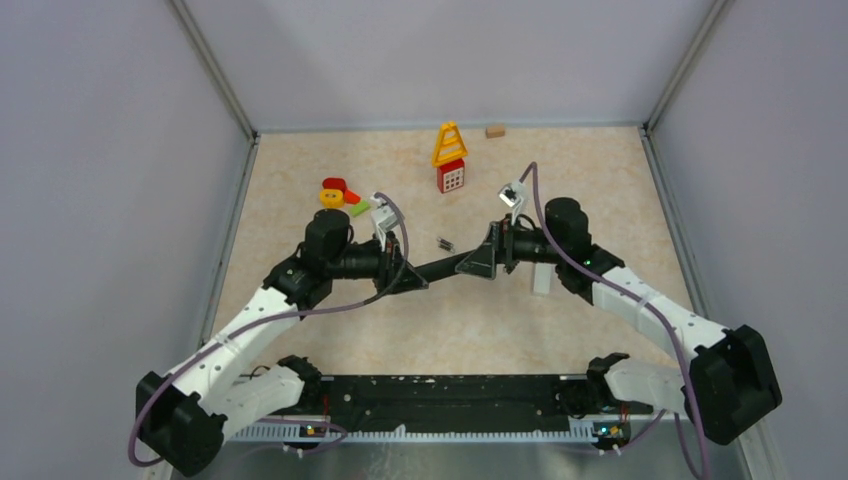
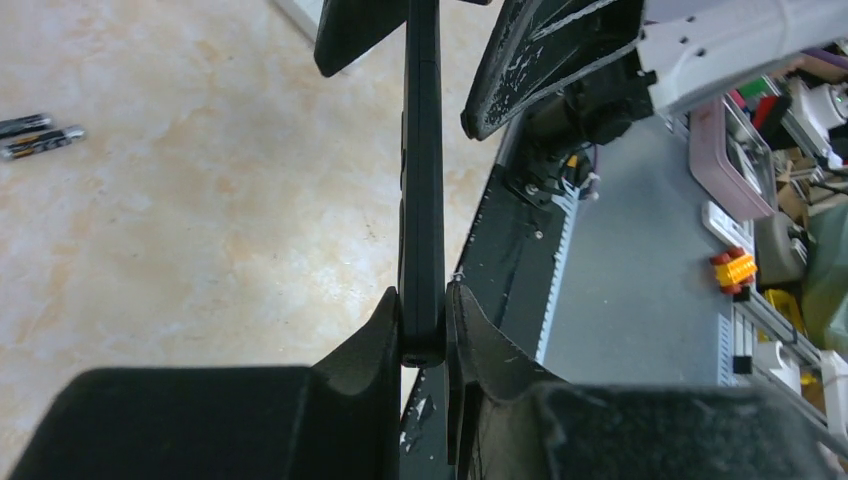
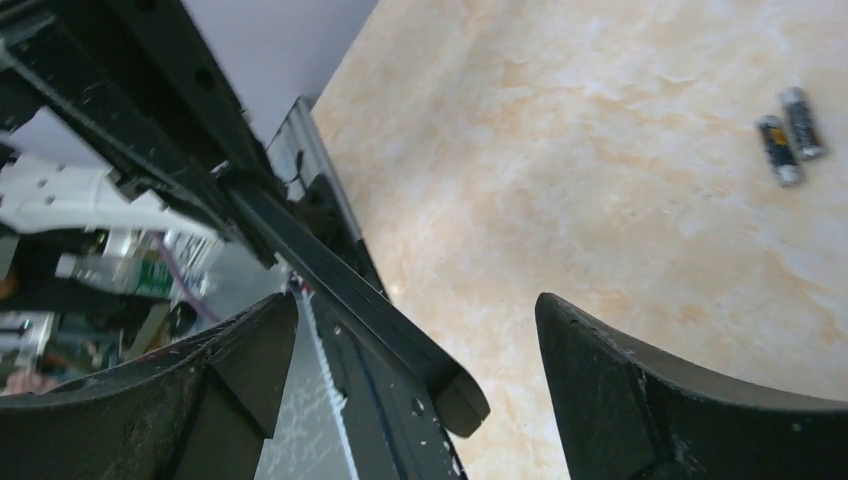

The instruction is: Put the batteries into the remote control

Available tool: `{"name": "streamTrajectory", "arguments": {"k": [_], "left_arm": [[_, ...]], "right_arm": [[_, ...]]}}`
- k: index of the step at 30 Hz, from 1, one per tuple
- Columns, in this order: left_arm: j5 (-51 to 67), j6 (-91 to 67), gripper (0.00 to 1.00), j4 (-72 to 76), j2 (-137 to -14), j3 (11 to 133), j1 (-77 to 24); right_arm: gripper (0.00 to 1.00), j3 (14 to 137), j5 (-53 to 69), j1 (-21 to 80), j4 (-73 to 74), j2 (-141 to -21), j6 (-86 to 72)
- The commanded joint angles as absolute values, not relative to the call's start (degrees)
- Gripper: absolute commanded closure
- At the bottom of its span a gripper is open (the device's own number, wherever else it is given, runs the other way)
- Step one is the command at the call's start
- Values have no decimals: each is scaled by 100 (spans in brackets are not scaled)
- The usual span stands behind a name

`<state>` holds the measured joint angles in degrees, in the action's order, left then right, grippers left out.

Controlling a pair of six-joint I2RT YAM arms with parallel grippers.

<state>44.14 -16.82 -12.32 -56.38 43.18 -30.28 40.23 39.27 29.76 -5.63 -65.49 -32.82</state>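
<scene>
Remote (image 1: 440, 270) sits mid-frame in the top view, held off the tabletop (image 1: 580, 170). Left tool (image 2: 423, 302) is clenched on one end, right tool (image 3: 415, 305) spread wide around the other, not gripping. Both batteries (image 1: 445, 243) lie side by side just above it.

— What sort of place is this?
— A robotics lab, a test cell. Two cabled robot arms (image 1: 250, 330) are bolted to a black rail (image 1: 450, 400) at 6 o'clock on a marble-patterned desk (image 1: 580, 190), boxed in by plain grey panels (image 1: 100, 150) on metal posts (image 1: 214, 70).
— Anything beyond the cell?
— Past the rail, the left wrist view shows trays and loose parts (image 2: 735, 150), workshop clutter.
</scene>
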Motion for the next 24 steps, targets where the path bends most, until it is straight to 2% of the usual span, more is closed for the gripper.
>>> {"name": "streamTrajectory", "arguments": {"k": [1, 6, 13, 14, 15, 17, 18, 19, 20, 24], "left_arm": [[5369, -1270, 100, -1321, -5327, 4535, -2951], [5706, -1404, 100, -1105, -5219, 4539, -2860], [5960, -1391, 98, -1151, -5174, 4639, -2828], [5915, -1426, 78, -1151, -5156, 4652, -2823], [5880, -1497, 66, -1117, -5139, 4654, -2811], [5818, -1785, 30, -849, -5112, 4617, -2806], [5668, -2086, 23, -588, -5095, 4575, -2811], [5540, -2415, 20, -235, -5086, 4486, -2812], [5328, -2892, 17, 346, -5093, 4358, -2811], [4426, -4615, 18, 2335, -5274, 3775, -2812]], "right_arm": [[14, 4169, 5523, 2970, -991, -6212, -2644], [42, 4232, 6288, 2972, -902, -6091, -2599], [73, 4288, 6340, 2971, -964, -5866, -2634], [79, 4282, 6337, 2973, -1076, -5869, -2708], [84, 4281, 6299, 2971, -1191, -5863, -2828], [92, 4230, 6133, 2976, -1540, -5854, -3129], [96, 4178, 5964, 2973, -1758, -5858, -3340], [100, 4130, 5784, 2972, -1989, -5858, -3532], [100, 4053, 5598, 2971, -2239, -5878, -3780], [100, 3711, 4954, 2976, -3606, -6069, -4954]]}}
